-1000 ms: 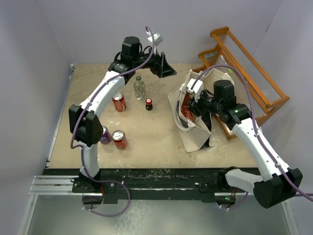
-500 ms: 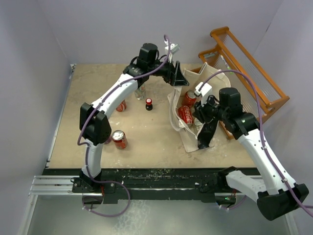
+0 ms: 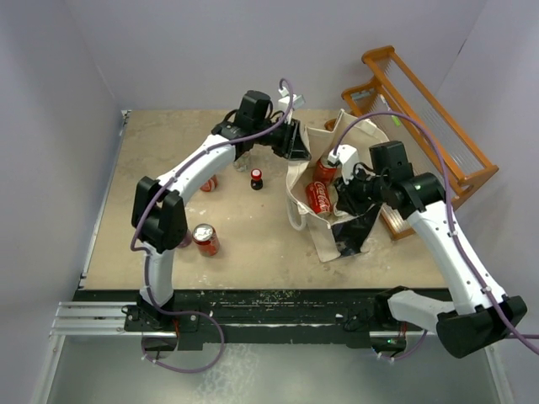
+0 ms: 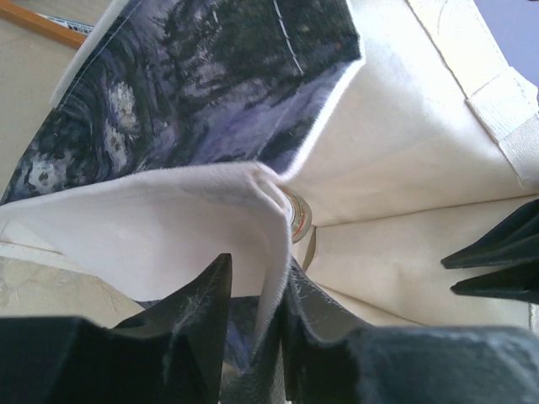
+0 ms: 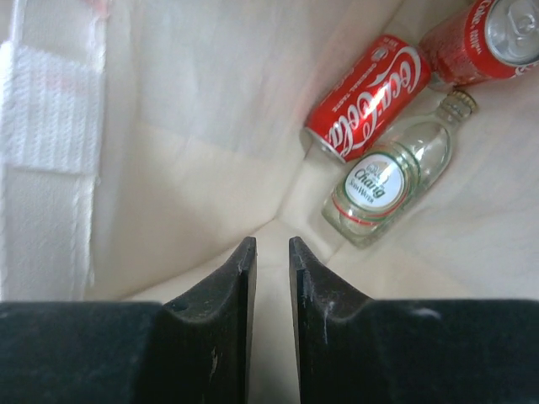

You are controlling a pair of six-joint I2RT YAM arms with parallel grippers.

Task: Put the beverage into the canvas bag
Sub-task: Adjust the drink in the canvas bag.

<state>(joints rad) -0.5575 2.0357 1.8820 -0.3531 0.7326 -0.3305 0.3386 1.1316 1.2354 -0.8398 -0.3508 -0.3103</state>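
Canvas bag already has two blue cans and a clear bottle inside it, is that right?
Not quite: the cans are red, not blue. The right wrist view, looking into the canvas bag, shows a red can and a second red can next to the clear bottle.

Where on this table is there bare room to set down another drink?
Bare table lies along the near edge between the near red can and the canvas bag, and in the far left corner. It is crowded around the small dark bottle under the left arm, and tight between the bag and the orange rack.
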